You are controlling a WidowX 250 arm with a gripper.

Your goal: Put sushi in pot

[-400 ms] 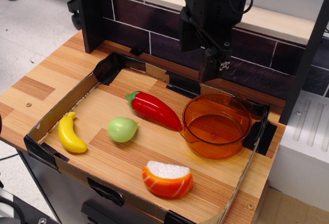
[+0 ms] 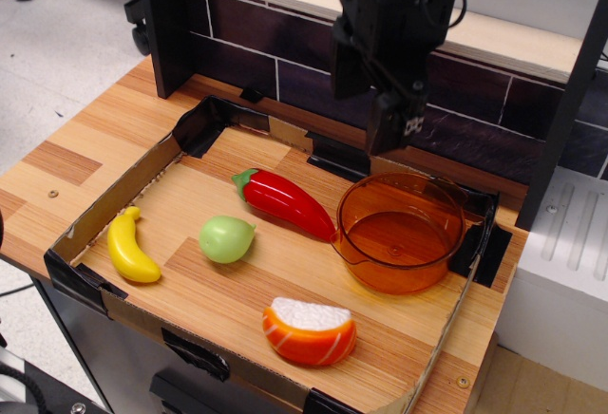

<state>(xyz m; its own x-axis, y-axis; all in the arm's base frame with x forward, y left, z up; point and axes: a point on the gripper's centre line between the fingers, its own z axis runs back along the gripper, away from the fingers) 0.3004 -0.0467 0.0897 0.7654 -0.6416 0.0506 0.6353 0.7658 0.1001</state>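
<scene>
- Overhead-front view: the gripper is hanging high near the desk's back edge, above the pot's far rim; whether its jaws are apart or together I cannot tell.
- The sushi is lying near the front edge, well apart from the gripper, untouched.
- Its long axis is running roughly parallel to the front edge, rice side facing up and back.
- Risk, as I judge it: the glossy rounded shell is likely slipping if pinched end to end, and a low carry is risking a knock against the pot wall.
</scene>
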